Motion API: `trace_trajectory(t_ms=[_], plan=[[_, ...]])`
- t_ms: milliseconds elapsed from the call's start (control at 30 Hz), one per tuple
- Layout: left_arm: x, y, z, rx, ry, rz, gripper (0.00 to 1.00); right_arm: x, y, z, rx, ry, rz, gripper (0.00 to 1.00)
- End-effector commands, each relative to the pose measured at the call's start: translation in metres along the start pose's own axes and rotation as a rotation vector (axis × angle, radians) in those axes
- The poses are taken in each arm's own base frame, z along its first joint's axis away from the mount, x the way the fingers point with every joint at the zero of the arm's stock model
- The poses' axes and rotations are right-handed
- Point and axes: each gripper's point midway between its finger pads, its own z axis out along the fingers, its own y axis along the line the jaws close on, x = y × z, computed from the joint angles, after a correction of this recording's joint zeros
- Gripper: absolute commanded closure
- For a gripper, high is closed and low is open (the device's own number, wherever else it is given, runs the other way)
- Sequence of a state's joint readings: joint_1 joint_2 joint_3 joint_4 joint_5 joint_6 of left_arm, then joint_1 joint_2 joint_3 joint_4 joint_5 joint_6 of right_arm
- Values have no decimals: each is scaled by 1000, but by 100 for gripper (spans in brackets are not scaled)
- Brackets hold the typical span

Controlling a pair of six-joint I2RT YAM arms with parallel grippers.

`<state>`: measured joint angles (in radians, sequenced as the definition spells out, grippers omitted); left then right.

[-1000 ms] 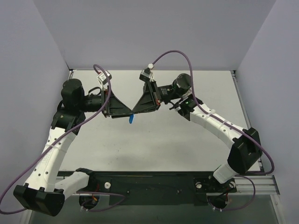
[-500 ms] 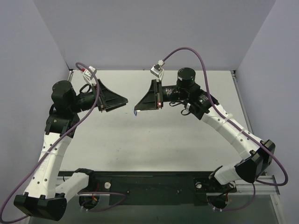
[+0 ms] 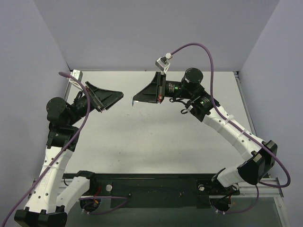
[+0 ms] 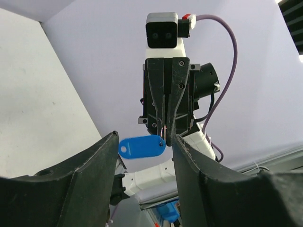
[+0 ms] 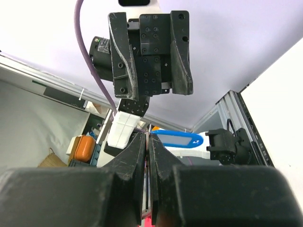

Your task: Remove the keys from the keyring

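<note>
White table (image 3: 151,142); raised left gripper (image 3: 121,97) faces right gripper (image 3: 134,101) pinching keyring (image 4: 142,146).

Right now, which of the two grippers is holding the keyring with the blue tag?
The right gripper, shut on the blue-tagged keyring; the left gripper stands open and holds nothing.

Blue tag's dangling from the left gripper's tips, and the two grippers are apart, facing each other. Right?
Not quite. The blue tag dangles from the right gripper, which is shut on the keyring; the left wrist view shows it. The left gripper is open and holds nothing. The grippers are apart, facing each other.
</note>
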<state>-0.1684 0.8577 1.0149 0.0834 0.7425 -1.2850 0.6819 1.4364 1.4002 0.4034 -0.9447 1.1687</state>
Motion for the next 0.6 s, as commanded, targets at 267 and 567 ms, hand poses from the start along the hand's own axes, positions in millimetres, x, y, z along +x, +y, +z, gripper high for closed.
trace_trajectory(t_ms=[267,567], plan=[[-22,-30,0,101,-118,66,48,-18,31,21,-117,-60,-60,100],[-17,-24,4,83,-78,67,51,-23,30,27,-119,-71,-61,100]])
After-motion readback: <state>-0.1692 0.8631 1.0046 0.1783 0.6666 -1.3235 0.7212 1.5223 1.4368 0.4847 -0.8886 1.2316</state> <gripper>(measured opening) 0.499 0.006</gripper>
